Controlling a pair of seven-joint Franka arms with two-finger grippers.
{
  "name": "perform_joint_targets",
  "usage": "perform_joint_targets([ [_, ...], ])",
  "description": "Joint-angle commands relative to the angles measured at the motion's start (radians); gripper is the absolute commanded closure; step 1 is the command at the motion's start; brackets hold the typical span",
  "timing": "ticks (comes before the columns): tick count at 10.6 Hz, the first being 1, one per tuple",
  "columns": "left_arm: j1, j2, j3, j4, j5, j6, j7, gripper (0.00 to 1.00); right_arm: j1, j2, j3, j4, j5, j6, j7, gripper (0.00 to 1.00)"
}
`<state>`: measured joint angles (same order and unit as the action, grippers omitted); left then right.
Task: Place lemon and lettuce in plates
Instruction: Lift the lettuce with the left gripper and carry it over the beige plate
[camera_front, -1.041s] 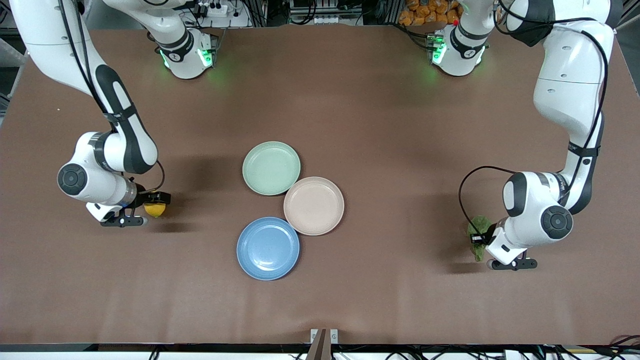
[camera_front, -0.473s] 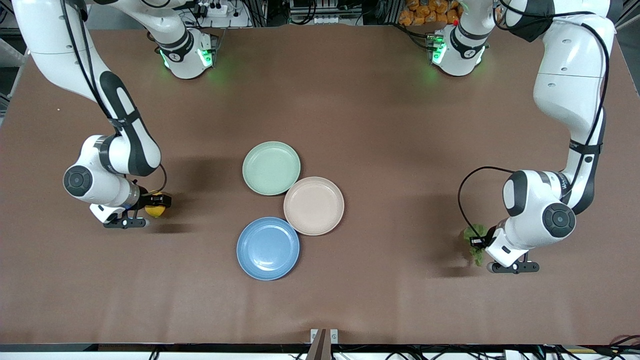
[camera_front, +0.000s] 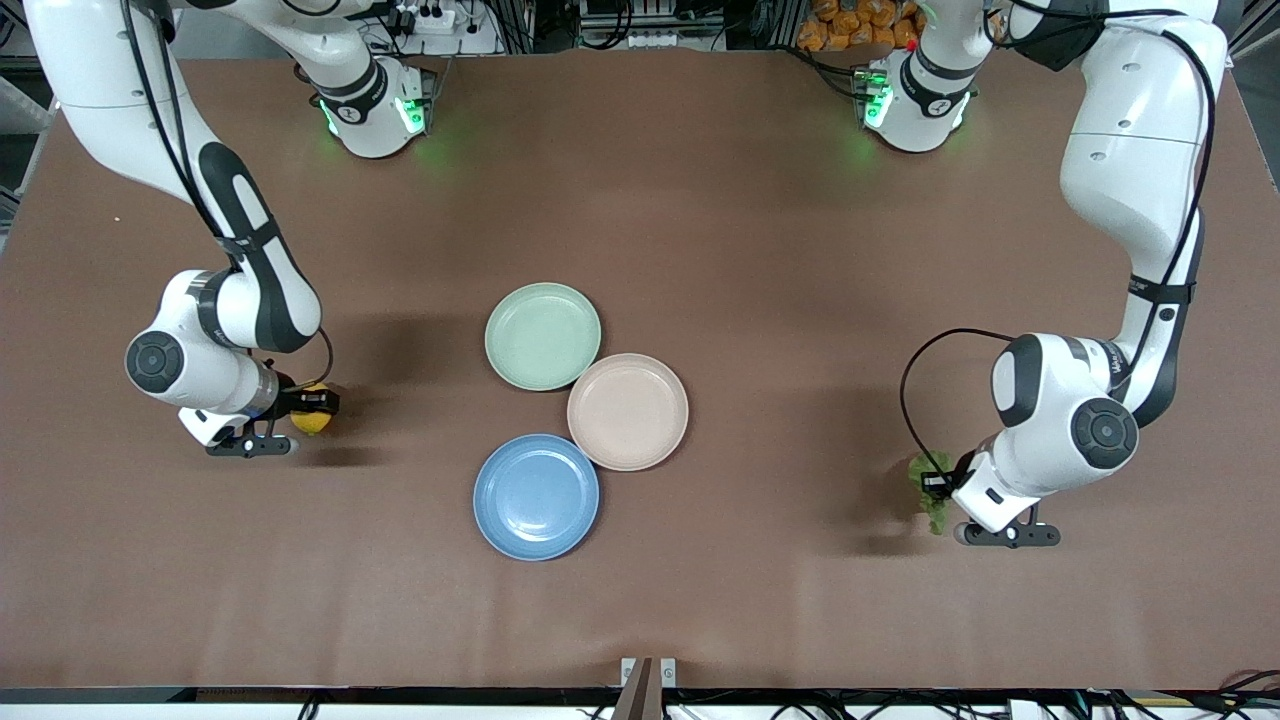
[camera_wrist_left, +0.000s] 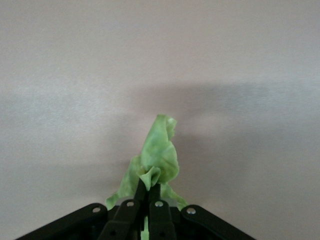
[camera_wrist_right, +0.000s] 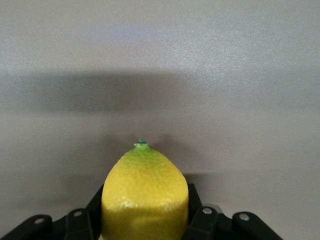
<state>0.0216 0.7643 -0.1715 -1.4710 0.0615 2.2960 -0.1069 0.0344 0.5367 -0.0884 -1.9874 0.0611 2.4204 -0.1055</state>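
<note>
My right gripper (camera_front: 313, 406) is shut on the yellow lemon (camera_front: 312, 419) and holds it still resting on the table toward the right arm's end; the lemon (camera_wrist_right: 145, 192) fills the space between the fingers (camera_wrist_right: 195, 205) in the right wrist view. My left gripper (camera_front: 934, 484) is shut on the green lettuce (camera_front: 929, 495) and holds it above the table toward the left arm's end; the leaf (camera_wrist_left: 157, 157) hangs crumpled from the closed fingertips (camera_wrist_left: 141, 192). The blue plate (camera_front: 536, 497) and the beige-pink plate (camera_front: 628, 411) lie empty mid-table, touching.
A pale mint-green plate (camera_front: 543, 335) lies empty beside the beige-pink plate, farther from the front camera. The brown table (camera_front: 760, 250) is bare around the three plates. A small bracket (camera_front: 648, 672) sits at the table's near edge.
My left gripper has lifted the lettuce and carried it a little toward the plates; the leaf now hangs bunched. My right gripper with the lemon has barely moved.
</note>
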Motion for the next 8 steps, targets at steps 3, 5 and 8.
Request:
perform_joint_targets([
  [3,0.001,-0.037,-0.036,-0.018,0.015,-0.004,-0.048,1.0,-0.005,-0.003,0.004,0.01,0.017,-0.018,-0.01,0.66],
  [5,-0.011,-0.037,-0.049,-0.018,0.017,-0.006,-0.108,1.0,-0.005,-0.003,0.004,0.022,0.016,-0.038,-0.01,0.67],
  [8,-0.044,-0.045,-0.049,-0.019,0.021,-0.007,-0.172,1.0,-0.005,-0.004,0.004,0.038,0.017,-0.063,-0.01,0.67],
])
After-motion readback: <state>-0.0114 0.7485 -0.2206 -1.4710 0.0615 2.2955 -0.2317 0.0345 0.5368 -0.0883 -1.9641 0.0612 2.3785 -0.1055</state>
